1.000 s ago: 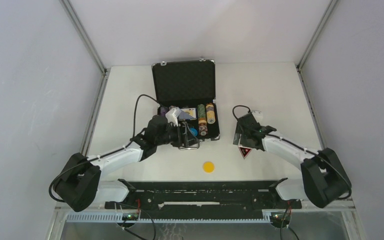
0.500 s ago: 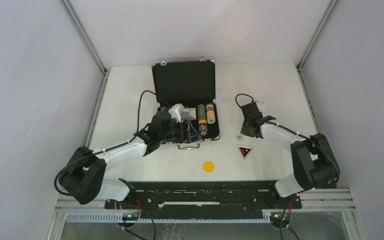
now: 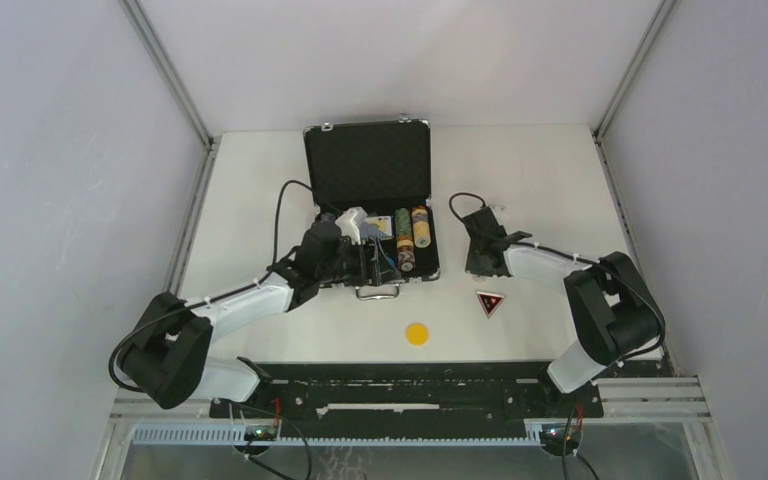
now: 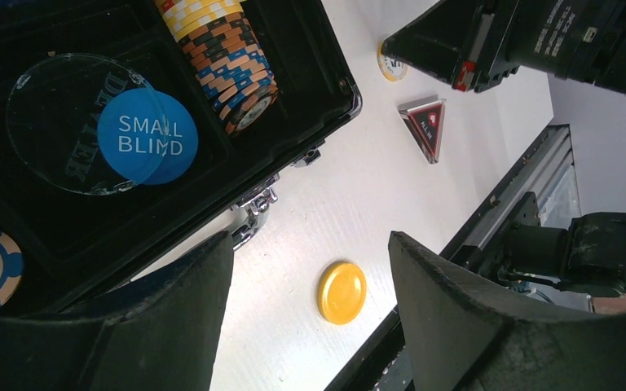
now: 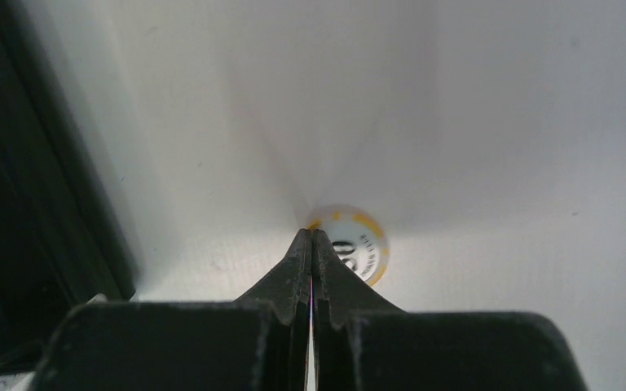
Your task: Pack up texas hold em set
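Note:
The black briefcase (image 3: 367,165) of the texas hold em set stands open at the table's middle, its lid upright. Its tray holds chip stacks (image 4: 228,65), a blue "SMALL BLIND" button (image 4: 147,136) and a clear dealer button (image 4: 57,106). My left gripper (image 3: 376,262) hovers open and empty over the case's front edge. On the table lie a yellow button (image 3: 417,333) and a red-black triangle token (image 3: 489,302). My right gripper (image 5: 310,235) is shut with nothing between its fingers. Its tips rest at the edge of a white-and-yellow chip (image 5: 363,248) lying flat to the right of the case.
The case's metal handle (image 4: 254,213) juts toward the table's near edge. A black rail (image 3: 400,375) with the arm bases runs along that edge. Grey walls close in the left, right and back.
My right gripper has gone from open to shut and swung left toward the case, covering the chip in the top view. My left gripper shifted only slightly over the case, then held still.

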